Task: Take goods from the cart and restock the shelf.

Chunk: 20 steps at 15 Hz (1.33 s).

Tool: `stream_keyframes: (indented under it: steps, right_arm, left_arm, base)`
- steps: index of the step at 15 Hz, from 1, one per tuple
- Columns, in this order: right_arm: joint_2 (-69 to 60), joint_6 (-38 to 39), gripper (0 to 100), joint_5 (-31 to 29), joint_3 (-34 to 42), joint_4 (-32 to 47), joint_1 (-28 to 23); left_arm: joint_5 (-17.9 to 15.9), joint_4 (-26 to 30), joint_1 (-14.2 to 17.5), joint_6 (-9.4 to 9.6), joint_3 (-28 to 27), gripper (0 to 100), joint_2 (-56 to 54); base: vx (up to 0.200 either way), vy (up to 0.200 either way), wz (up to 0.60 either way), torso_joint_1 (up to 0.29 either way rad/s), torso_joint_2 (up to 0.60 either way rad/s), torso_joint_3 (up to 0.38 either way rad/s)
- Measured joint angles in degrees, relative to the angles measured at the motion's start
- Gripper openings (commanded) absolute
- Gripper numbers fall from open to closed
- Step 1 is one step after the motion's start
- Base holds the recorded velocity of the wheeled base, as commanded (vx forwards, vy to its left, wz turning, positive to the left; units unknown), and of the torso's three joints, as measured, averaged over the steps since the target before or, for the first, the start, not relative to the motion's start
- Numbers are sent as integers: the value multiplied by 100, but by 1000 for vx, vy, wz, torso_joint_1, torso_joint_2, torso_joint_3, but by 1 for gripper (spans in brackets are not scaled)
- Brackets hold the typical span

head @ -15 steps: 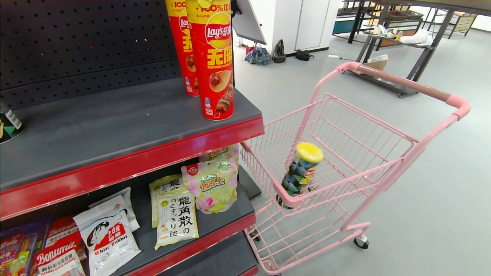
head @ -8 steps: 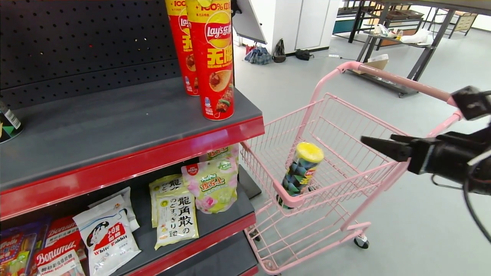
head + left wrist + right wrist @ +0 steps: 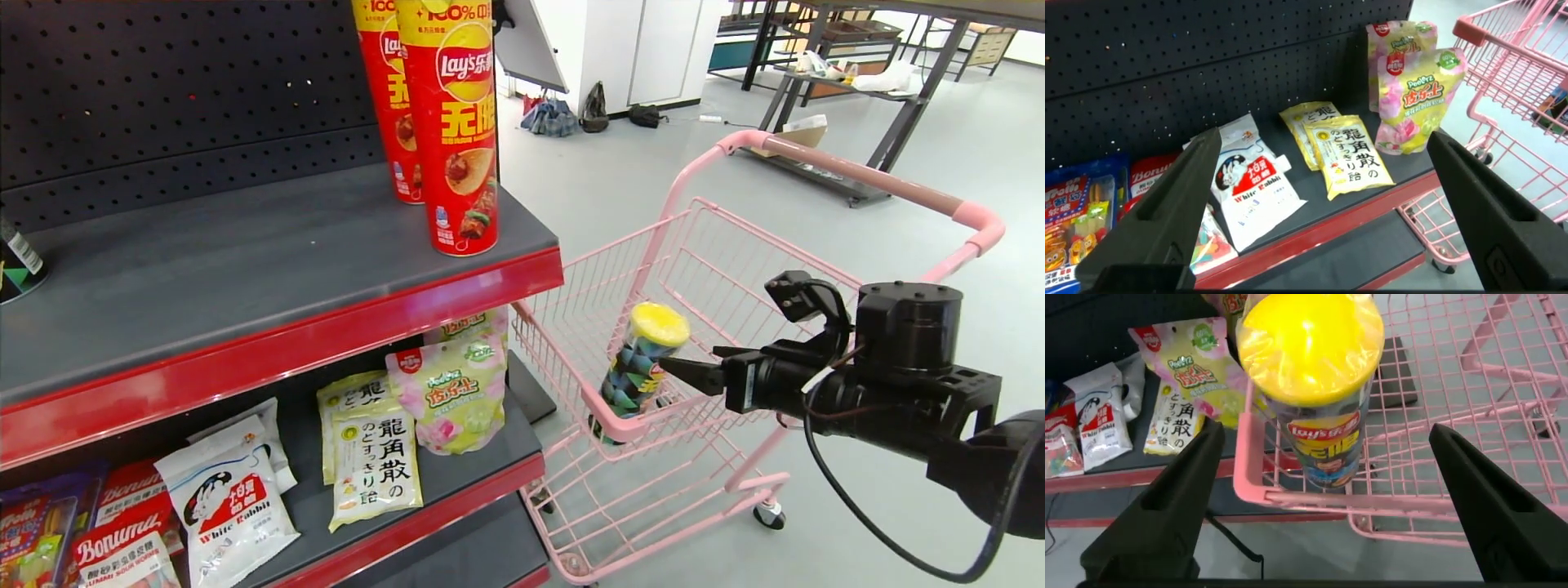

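A chip can [image 3: 641, 367] with a yellow lid and dark patterned body stands upright in the front corner of the pink cart [image 3: 857, 175]. My right gripper [image 3: 717, 323] is open, just right of the can at its upper half, not touching it. In the right wrist view the can [image 3: 1310, 343] stands between and beyond the right gripper's [image 3: 1324, 431] spread fingers, behind the cart rim [image 3: 1315, 498]. Two tall red chip cans [image 3: 453, 122] stand on the grey upper shelf [image 3: 245, 261]. My left gripper [image 3: 1324, 137] is open in front of the lower shelf, holding nothing.
Snack bags [image 3: 449, 384] lie and lean on the lower shelf [image 3: 1372, 220], next to the cart. A dark can [image 3: 16, 265] sits at the upper shelf's left edge. The shelf between it and the red cans is bare. Tables stand far behind on the grey floor.
My right arm came into the head view from the right, then moved left and down over the cart until its open gripper was beside the yellow-lidded can. Nothing else moved.
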Motion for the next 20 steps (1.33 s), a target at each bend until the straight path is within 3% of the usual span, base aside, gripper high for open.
stream_keyframes:
  steps: [20]
  right_arm:
    - [1627,127,100,21,-1331,-282,184]
  left_arm:
    - [0,0,1,5,0,100,0]
  base:
    - [0,0,0,0,0,0]
